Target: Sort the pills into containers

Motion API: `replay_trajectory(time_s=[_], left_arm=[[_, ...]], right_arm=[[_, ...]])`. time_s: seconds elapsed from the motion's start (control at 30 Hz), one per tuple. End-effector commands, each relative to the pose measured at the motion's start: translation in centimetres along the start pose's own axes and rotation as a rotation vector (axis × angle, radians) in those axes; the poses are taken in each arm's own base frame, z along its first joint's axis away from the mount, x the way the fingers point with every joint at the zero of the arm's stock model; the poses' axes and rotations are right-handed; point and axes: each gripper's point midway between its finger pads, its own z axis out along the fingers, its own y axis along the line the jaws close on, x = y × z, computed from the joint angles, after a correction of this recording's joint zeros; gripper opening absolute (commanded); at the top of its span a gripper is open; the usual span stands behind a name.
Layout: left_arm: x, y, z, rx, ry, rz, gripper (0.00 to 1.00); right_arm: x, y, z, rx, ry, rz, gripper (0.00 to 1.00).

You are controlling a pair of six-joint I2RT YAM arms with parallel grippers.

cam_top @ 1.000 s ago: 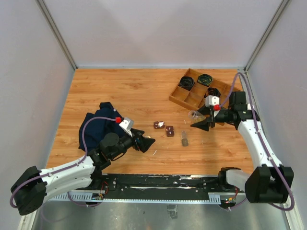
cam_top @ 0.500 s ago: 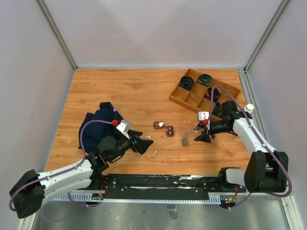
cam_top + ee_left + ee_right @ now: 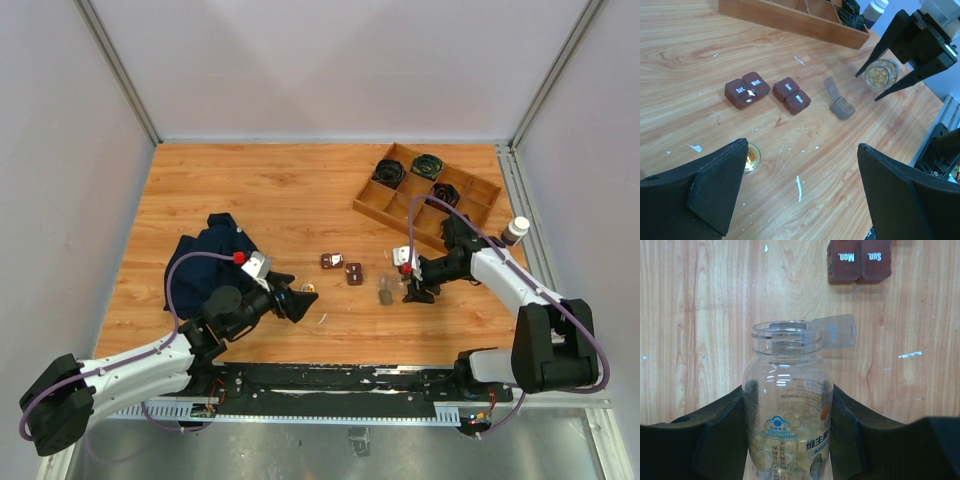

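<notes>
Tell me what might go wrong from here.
The right pincer grips the uncapped bottle; tipping it may spill many pills at once.
Both brown containers look shut, so pills would likely bounce off their lids.
The clear open compartment sits by the bottle's mouth and could get knocked aside.

Two brown containers [image 3: 332,261] mid-table
</notes>
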Motion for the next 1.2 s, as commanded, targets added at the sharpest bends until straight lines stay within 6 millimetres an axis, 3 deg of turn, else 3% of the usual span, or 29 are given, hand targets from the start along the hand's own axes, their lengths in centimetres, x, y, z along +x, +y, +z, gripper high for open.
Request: replay_trajectory(time_s=[0.0,1.17], left_arm=[[-0.6,0.4,0.0,-0.016,-0.036,0.019,0.94],[-0.9,0.4,-0.3,-0.020,-0.040,0.015,0.95]], right_arm=[[1.3,0.3,0.7,-0.018,0.074,0.000,0.01],[3.1,0.7,1.2,-0.034,0.267,-0.036,0.01]])
